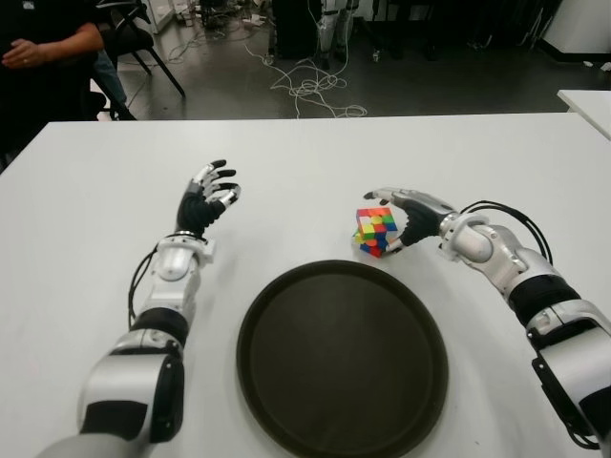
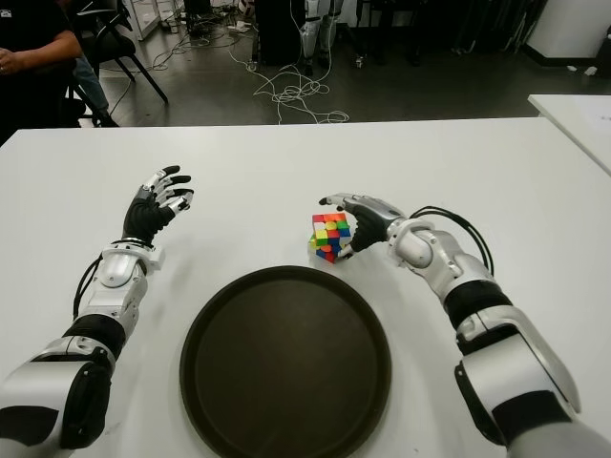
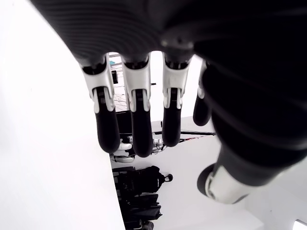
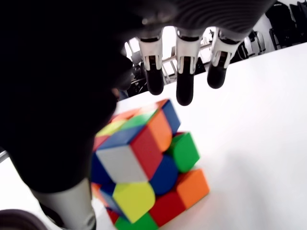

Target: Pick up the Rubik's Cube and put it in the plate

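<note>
The Rubik's Cube (image 1: 374, 232) stands on the white table (image 1: 286, 172) just beyond the far right rim of the dark round plate (image 1: 286, 382). My right hand (image 1: 387, 219) cups over it from the right. In the right wrist view the fingers (image 4: 184, 91) stretch straight out above the cube (image 4: 144, 167) without closing on it, and the thumb sits close beside it. My left hand (image 1: 212, 196) is held up to the left of the plate, its fingers (image 3: 139, 134) spread and holding nothing.
A seated person (image 1: 43, 57) and a chair are beyond the table's far left corner. Loose cables (image 1: 305, 86) lie on the floor behind the far edge. Another white table (image 1: 587, 105) shows at the right.
</note>
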Action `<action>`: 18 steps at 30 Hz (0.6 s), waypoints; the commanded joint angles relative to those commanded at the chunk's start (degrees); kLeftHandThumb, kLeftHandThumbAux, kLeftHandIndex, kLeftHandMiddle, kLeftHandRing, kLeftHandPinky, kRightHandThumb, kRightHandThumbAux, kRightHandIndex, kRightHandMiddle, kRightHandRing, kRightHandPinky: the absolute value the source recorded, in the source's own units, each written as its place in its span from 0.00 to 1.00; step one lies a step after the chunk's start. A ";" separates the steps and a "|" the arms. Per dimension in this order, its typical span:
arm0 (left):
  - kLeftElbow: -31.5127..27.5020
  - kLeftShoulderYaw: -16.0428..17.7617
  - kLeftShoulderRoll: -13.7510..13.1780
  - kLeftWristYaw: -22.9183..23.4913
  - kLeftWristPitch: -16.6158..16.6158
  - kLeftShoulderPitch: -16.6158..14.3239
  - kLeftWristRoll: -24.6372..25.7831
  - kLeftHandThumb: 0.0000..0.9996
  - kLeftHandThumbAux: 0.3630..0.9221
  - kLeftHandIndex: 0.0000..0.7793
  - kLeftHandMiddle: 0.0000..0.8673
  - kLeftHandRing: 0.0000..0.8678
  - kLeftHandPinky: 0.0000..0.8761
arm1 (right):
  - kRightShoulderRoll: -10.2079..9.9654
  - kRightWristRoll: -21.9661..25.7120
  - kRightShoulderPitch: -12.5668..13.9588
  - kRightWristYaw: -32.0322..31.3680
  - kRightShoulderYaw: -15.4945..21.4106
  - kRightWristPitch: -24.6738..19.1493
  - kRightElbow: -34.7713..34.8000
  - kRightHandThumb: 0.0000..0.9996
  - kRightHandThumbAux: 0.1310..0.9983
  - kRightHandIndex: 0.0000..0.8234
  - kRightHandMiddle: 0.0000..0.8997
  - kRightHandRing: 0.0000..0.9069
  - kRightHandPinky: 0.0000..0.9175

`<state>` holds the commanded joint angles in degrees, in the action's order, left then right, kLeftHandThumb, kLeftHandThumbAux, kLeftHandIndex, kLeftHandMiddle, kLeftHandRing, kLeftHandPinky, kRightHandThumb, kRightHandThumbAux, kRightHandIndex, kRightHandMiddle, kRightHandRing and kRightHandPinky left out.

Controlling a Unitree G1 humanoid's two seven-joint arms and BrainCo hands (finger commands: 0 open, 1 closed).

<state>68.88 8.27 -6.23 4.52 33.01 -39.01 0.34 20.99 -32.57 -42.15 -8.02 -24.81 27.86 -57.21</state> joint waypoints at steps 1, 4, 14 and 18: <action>0.02 0.01 0.00 -0.02 -0.01 0.00 0.00 0.07 0.76 0.23 0.30 0.33 0.39 | -0.08 -0.07 0.05 -0.20 -0.14 -0.39 0.23 0.00 0.84 0.15 0.16 0.17 0.19; 0.05 0.01 -0.01 -0.06 0.06 -0.01 -0.02 0.06 0.75 0.23 0.29 0.32 0.39 | -0.21 -0.09 0.25 -0.51 -0.28 -1.10 0.77 0.00 0.84 0.14 0.16 0.17 0.18; 0.07 0.01 0.02 -0.26 0.38 0.01 -0.04 0.10 0.74 0.23 0.30 0.33 0.40 | -0.50 -0.61 0.42 -0.54 -0.98 -1.77 1.06 0.00 0.84 0.16 0.17 0.18 0.17; 0.08 0.00 0.03 -0.36 0.25 -0.01 -0.05 0.09 0.73 0.23 0.29 0.32 0.39 | -0.47 -1.07 0.31 -0.38 -1.49 -1.88 0.90 0.00 0.85 0.16 0.18 0.18 0.18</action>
<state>68.96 8.27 -6.20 4.16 33.26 -39.02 0.29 20.52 -33.64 -41.85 -8.40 -26.30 25.98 -56.31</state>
